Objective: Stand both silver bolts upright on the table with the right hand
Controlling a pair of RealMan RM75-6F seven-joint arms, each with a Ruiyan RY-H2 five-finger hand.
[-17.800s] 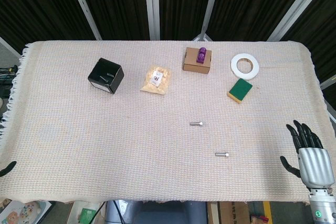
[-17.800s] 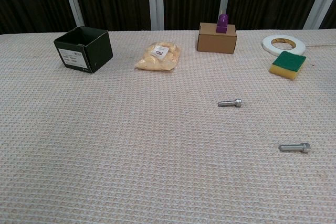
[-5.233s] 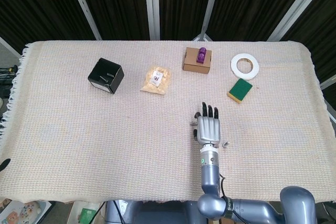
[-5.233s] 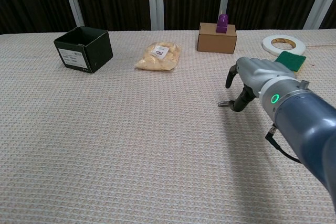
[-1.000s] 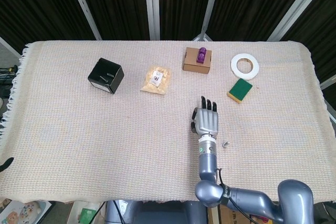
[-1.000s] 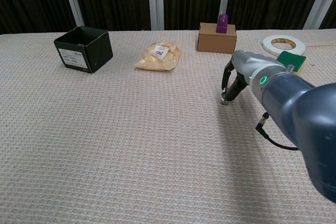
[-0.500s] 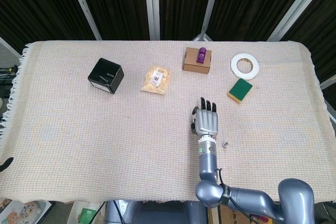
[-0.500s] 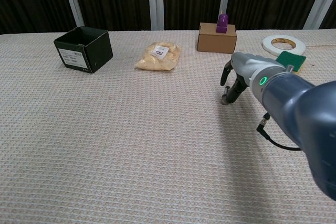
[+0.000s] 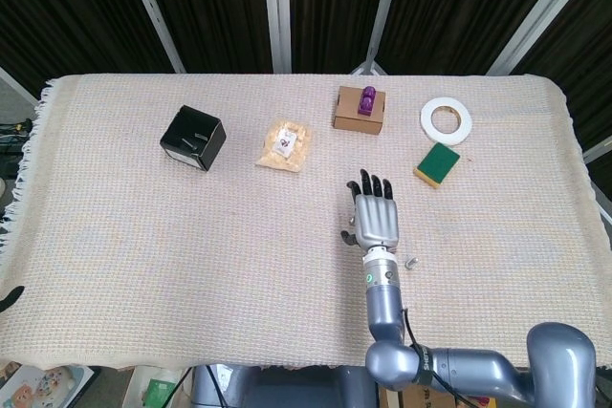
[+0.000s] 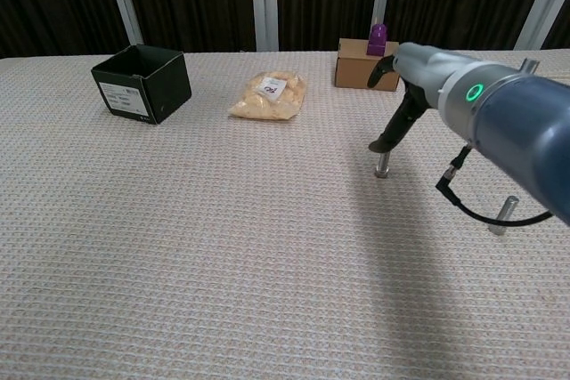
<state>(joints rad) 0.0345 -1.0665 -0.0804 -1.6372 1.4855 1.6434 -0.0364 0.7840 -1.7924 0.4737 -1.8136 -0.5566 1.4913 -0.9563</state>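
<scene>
One silver bolt (image 10: 383, 165) stands upright on the woven cloth (image 10: 223, 246), just under my right hand's fingertips (image 10: 381, 143). A small gap seems to separate them. My right hand (image 10: 405, 104) hangs above it, fingers pointing forward and holding nothing. From the head view the right hand (image 9: 375, 217) partly hides this bolt. The second silver bolt (image 10: 503, 216) also stands upright, nearer the front right, and shows as a small stub (image 9: 412, 261) right of my wrist. Only a dark tip of the left hand (image 9: 7, 298) shows at the table's left edge.
A black open box (image 9: 192, 138) sits at the back left, with a yellow snack bag (image 9: 285, 144) to its right. A cardboard box (image 9: 360, 109) with a purple piece on top, a white tape ring (image 9: 446, 119) and a green-yellow sponge (image 9: 437, 163) lie at the back right.
My right hand has let go of the first bolt and risen; the bolt stays upright. The arm no longer hides the second bolt in the chest view.
</scene>
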